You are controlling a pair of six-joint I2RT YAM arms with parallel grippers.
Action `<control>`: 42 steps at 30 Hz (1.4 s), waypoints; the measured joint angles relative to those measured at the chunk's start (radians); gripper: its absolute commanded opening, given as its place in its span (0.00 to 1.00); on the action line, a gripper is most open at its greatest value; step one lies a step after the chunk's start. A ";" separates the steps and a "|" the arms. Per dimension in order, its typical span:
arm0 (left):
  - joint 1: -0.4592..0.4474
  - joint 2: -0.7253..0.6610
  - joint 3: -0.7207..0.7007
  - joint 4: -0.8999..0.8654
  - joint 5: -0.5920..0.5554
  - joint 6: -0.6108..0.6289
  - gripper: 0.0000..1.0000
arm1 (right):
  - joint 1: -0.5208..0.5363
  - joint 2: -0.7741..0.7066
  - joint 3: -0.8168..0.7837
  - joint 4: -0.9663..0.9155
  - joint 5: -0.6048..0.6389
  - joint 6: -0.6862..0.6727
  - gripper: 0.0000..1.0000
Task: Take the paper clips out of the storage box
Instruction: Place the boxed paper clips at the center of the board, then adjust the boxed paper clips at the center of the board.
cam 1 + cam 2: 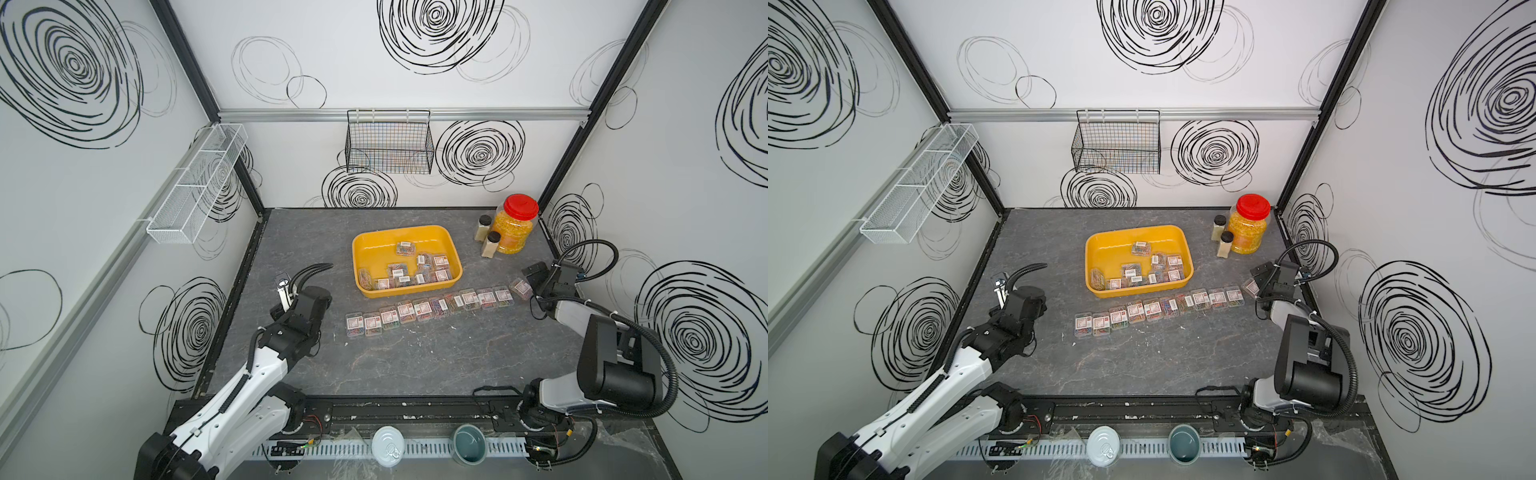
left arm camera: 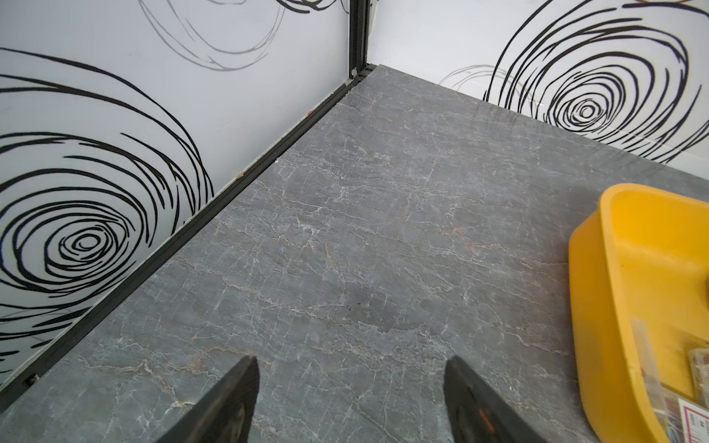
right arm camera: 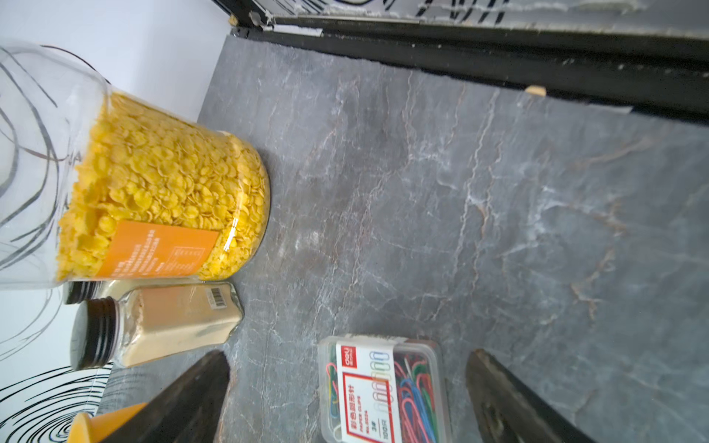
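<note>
On the grey surface point(image 1: 395, 365), some paper clips point(image 1: 419, 270) lie inside the storage box point(image 1: 374, 249), others rowed just beside it. Right gripper point(image 3: 347, 356) released, straddling the row's end case point(image 3: 383, 391); left gripper point(image 2: 351, 362) released, empty.

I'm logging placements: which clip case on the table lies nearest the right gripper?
The tilted case at the row's end, between the open right gripper's jaws.

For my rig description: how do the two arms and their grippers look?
Both arms have black joint housings. The left arm has white links with a ribbed black strip along them; the right arm has light grey links. A black corrugated hose runs to each wrist. The left gripper and right gripper each have two flat, dark, tapering fingers.
</note>
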 measured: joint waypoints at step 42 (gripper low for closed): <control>0.015 -0.032 -0.008 0.004 0.027 0.004 0.81 | 0.106 0.261 0.304 -0.129 0.010 -0.141 0.89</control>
